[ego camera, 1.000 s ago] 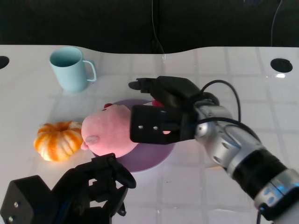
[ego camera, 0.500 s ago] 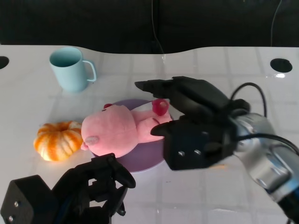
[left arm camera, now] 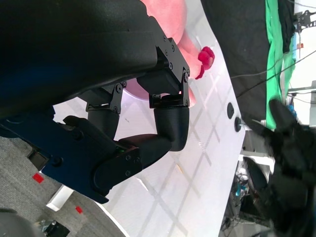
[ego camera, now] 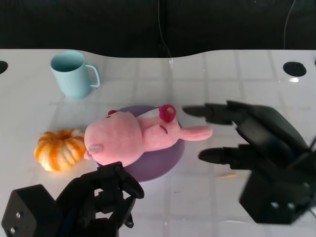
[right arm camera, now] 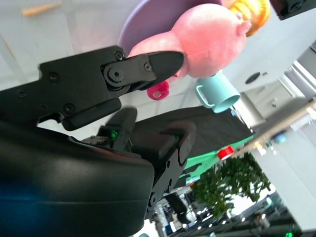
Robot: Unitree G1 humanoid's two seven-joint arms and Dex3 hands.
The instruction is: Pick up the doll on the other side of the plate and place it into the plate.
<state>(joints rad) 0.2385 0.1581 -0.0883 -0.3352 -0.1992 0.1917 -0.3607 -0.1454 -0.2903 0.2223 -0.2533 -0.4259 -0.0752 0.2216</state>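
Observation:
A pink plush doll (ego camera: 133,138) with red shoes lies on its side across the purple plate (ego camera: 170,159), head toward the left, one leg poking past the plate's right rim. The doll (right arm camera: 210,32) and plate (right arm camera: 143,19) also show in the right wrist view. My right hand (ego camera: 256,148) is at the right of the plate, fingers spread apart and holding nothing, clear of the doll. My left hand (ego camera: 94,200) sits low at the front left, fingers curled in with nothing in them; its fingers (left arm camera: 163,123) show curled in the left wrist view.
An orange pumpkin toy (ego camera: 58,148) lies just left of the doll's head. A light blue mug (ego camera: 73,73) stands at the back left. Black round holes (ego camera: 295,68) mark the table's far corners. A thin orange stick (ego camera: 227,175) lies under my right hand.
My right hand has let go of the doll and drawn back to the right and toward me, fingers spread. The doll now lies on the plate. The left hand has not moved.

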